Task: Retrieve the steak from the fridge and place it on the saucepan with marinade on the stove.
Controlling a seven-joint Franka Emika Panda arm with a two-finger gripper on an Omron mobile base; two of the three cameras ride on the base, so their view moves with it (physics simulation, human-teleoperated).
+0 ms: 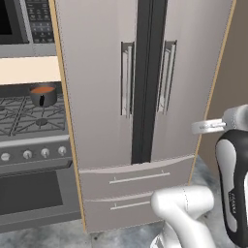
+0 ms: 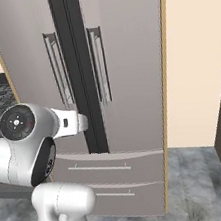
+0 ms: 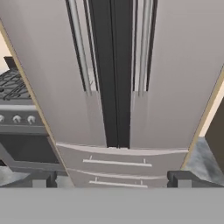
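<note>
the tall grey stainless double-door fridge (image 1: 145, 97) is seen shut, both doors closed against a dark centre seam, with two long vertical brushed-metal bar handles (image 1: 127, 80) set in shallow recesses and two flat lower drawers (image 1: 138, 181) with thin horizontal pulls. so whatever is inside is hidden, and the steak can't be located from here.

just left of it, the grey gas stove (image 1: 29, 145) is shown with black cast-iron grates, a row of round knobs (image 1: 27, 154) and a dark glass oven door. on a back burner the small dark grey metal saucepan (image 1: 43, 95) is sat upright, short black handle facing forward, filled with smooth orange-red liquid.

in the hand view the gripper (image 3: 111, 179) is spread about as wide as it goes, its blocky dark fingertips (image 3: 41, 179) standing far apart with nothing held between them, pointed at the fridge's lower doors and well short of touching.
</note>
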